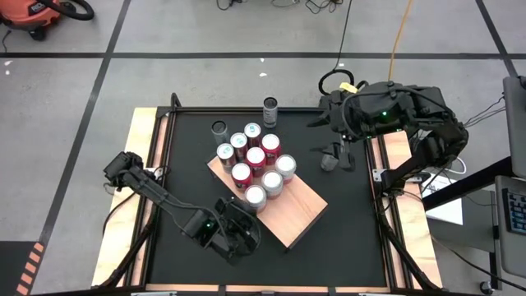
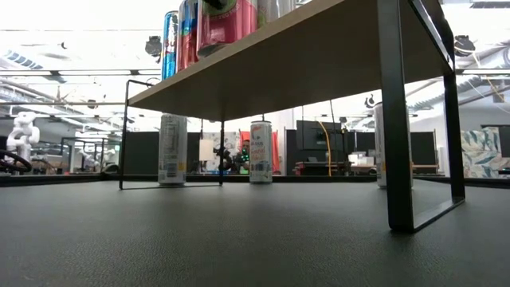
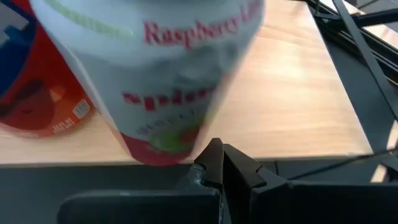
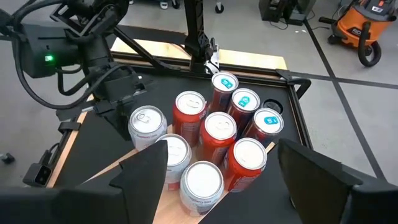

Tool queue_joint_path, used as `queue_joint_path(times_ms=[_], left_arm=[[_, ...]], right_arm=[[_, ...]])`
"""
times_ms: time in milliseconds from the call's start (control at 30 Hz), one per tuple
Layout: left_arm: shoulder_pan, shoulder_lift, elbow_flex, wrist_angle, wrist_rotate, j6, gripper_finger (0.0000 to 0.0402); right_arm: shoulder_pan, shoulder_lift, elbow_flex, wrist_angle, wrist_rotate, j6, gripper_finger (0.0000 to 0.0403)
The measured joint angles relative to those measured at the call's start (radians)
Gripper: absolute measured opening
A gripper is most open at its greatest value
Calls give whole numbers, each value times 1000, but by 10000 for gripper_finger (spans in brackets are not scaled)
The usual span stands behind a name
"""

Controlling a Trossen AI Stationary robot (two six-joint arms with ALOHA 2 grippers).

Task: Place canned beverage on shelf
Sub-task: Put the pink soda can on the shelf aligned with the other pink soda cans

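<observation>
The left gripper has its fingers pressed together on nothing, just beside the shelf edge. A raspberry can stands upright there, long axis vertical. The right gripper hangs apart, empty, beyond the shelf's far side.

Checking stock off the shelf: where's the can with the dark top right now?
High view: the dark-topped can stands on the black table just past the shelf's far end, right of the grey-topped can, near the frame's back edge.
</observation>
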Motion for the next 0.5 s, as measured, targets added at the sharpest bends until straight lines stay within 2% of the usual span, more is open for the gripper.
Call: queue_joint_path(times_ms=[500], left_arm=[[-2, 0, 0, -102, 0, -79, 8]], right_arm=[[0, 0, 0, -6, 0, -26, 279]])
